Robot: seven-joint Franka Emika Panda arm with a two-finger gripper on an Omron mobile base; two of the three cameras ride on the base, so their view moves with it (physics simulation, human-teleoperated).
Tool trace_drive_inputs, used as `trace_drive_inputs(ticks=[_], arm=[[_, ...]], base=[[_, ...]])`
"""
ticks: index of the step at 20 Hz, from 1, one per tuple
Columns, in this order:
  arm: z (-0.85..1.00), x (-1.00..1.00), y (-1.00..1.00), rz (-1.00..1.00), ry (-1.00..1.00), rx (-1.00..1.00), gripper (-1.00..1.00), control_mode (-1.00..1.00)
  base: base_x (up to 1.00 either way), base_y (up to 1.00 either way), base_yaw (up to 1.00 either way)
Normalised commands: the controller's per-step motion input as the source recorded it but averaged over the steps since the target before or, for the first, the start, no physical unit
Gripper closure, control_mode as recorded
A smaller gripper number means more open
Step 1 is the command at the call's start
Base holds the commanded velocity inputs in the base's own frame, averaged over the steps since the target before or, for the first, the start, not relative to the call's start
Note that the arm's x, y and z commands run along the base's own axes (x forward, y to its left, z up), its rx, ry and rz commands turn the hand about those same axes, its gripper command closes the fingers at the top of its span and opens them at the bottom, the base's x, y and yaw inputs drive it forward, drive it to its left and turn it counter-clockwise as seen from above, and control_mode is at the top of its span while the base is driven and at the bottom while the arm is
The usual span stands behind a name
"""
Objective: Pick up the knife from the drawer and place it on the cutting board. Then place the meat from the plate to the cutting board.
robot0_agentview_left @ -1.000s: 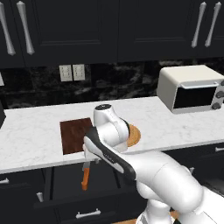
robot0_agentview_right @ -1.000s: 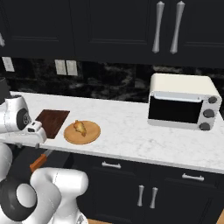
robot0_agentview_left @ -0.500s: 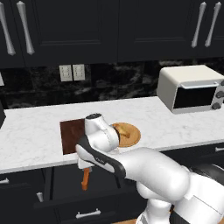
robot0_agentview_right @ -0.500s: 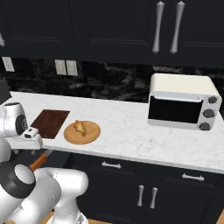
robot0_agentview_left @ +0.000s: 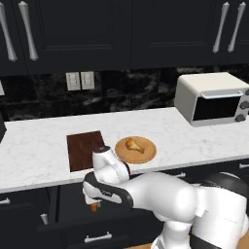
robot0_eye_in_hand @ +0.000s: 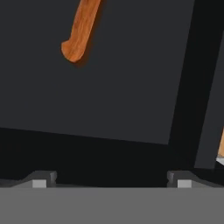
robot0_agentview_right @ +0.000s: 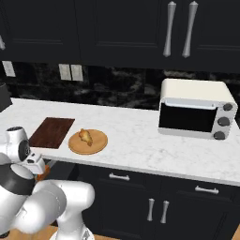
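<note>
White marble counter (robot0_agentview_left: 39,146) carries one cutting board (robot0_agentview_left: 86,150), bare, just beside one plate (robot0_agentview_left: 148,153) holding one meat lump (robot0_agentview_left: 133,144). One toaster oven (robot0_agentview_left: 211,99) stands well apart at the far end. Below the counter edge, the drawer (robot0_eye_in_hand: 109,78) is open, with its dark floor bare around one knife (robot0_eye_in_hand: 81,30), orange handle showing. Gripper (robot0_eye_in_hand: 109,177) hovers over it, tips spread wide, holding nothing.
</note>
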Motion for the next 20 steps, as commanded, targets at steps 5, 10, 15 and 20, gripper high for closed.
trace_drive_inputs(ticks=[5,10,15,20], arm=[[-0.42,0.0,0.2,0.0,0.08,0.0,-1.0,-1.0],[-0.37,0.09,0.31,0.0,0.11,0.0,-1.0,-1.0],[-0.49,-0.36,0.27,0.0,0.1,-0.01,-1.0,-1.0],[-0.06,-1.0,0.18,0.01,0.14,0.0,-1.0,-1.0]], base=[[0.0,0.0,0.0],[0.0,0.0,0.0],[0.0,0.0,0.0],[0.0,0.0,0.0]])
